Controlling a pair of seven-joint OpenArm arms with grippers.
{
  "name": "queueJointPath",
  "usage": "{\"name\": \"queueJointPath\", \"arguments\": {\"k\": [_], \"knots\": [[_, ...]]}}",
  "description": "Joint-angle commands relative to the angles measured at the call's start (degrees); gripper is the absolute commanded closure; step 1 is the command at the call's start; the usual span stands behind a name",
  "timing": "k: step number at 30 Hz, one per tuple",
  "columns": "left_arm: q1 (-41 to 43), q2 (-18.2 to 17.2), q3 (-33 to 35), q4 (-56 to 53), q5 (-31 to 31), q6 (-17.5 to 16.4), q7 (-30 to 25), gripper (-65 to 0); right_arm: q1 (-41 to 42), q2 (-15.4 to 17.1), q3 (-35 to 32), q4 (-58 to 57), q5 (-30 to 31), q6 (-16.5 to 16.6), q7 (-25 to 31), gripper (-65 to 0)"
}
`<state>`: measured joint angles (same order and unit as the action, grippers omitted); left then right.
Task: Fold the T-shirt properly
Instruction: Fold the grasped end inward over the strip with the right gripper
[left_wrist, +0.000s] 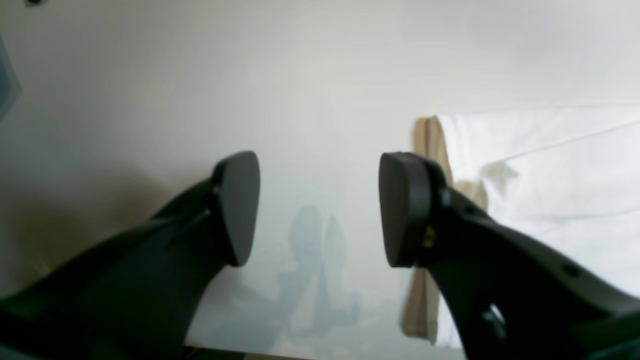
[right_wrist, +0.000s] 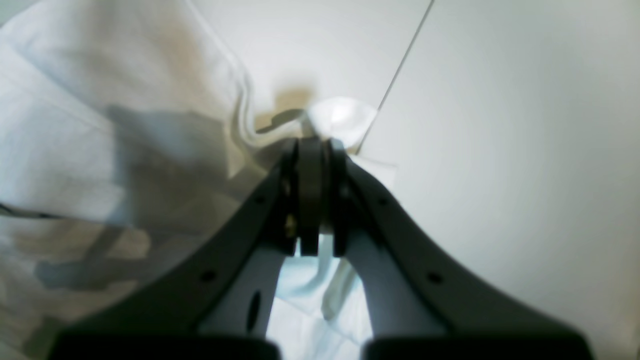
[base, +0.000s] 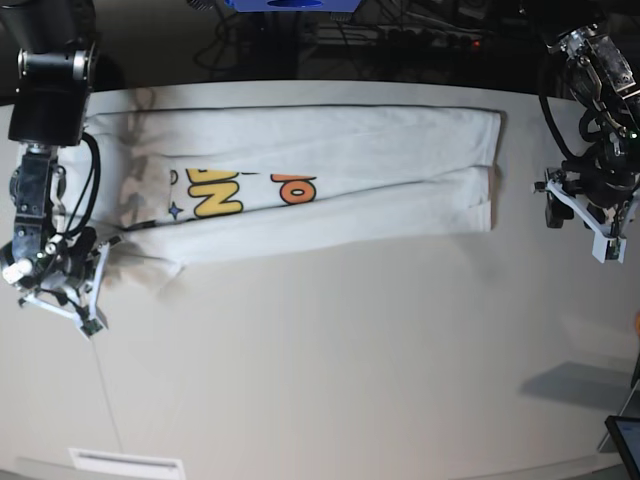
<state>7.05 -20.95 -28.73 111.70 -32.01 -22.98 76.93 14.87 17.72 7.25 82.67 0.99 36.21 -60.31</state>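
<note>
One tool, my right (right_wrist: 312, 150), pinches the T-shirt (base: 330, 180) hem at nine o'clock while my left tool (left_wrist: 320, 210) hangs spread, so I risk a skewed fold.

The large white cotton T-shirt (base: 330, 180) shows yellow and orange block letters outlined dark, plus a small blue star, near the tabletop's far left edge. The smooth tabletop (base: 350, 360) is pale cream-white. Both hands' fingers (left_wrist: 240, 205) are matte black.
</note>
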Motion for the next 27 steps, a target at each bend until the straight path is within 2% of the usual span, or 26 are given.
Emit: {"name": "queueJointPath", "arguments": {"k": [1, 5, 17, 27], "knots": [[-0.5, -1.0, -0.3, 0.8, -0.4, 0.0, -0.9, -37.5, -0.1, 0.7, 1.2, 2.6, 0.0, -0.1, -0.2, 0.0], [-0.5, -1.0, -0.3, 0.8, -0.4, 0.0, -0.9, -37.5, -3.3, -1.9, 5.3, 6.6, -0.1, -0.1, -2.2, 0.0], [-0.5, -1.0, -0.3, 0.8, -0.7, 0.0, -0.9, -37.5, -13.1, -3.3, 6.4, 23.7, -0.2, -0.1, -11.3, 0.0], [-0.5, -0.9, -0.3, 0.8, -0.6, 0.0, -0.9, -37.5, -20.5, -5.9, 6.5, 28.7, -0.2, -0.1, -12.0, 0.0]]}}
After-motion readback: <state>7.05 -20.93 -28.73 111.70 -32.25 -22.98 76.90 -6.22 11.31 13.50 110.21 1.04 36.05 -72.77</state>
